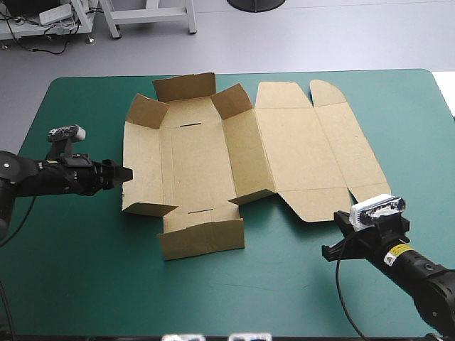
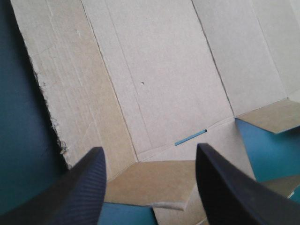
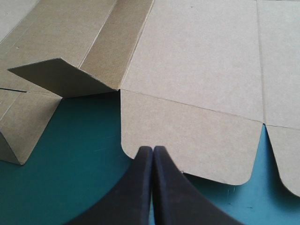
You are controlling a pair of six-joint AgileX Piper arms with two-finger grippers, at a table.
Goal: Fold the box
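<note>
Right gripper (image 1: 340,222), nearest in the high view, lay toward the table's (image 1: 85,270) near right corner, its tip at the box's (image 1: 192,163) near edge. One brown box lay mid-table on the smooth teal-green cover, its left half with side walls and corner flaps raised, its right half flat. Two short slots (image 1: 190,125) showed in its floor. The left gripper (image 1: 129,172) pointed at the box's left wall, just beside it. Grey floor (image 1: 320,35) lay beyond the far edge.

From the left wrist, the left gripper (image 2: 149,149) had both black fingers well apart, holding nothing, above the box (image 2: 154,70), with cover (image 2: 23,140) showing beside it.

From the right wrist, the right gripper (image 3: 152,149) had its fingers pressed together in one point, empty, at the edge of a rounded flap (image 3: 187,136) of the box (image 3: 197,56), over the cover (image 3: 84,154).
</note>
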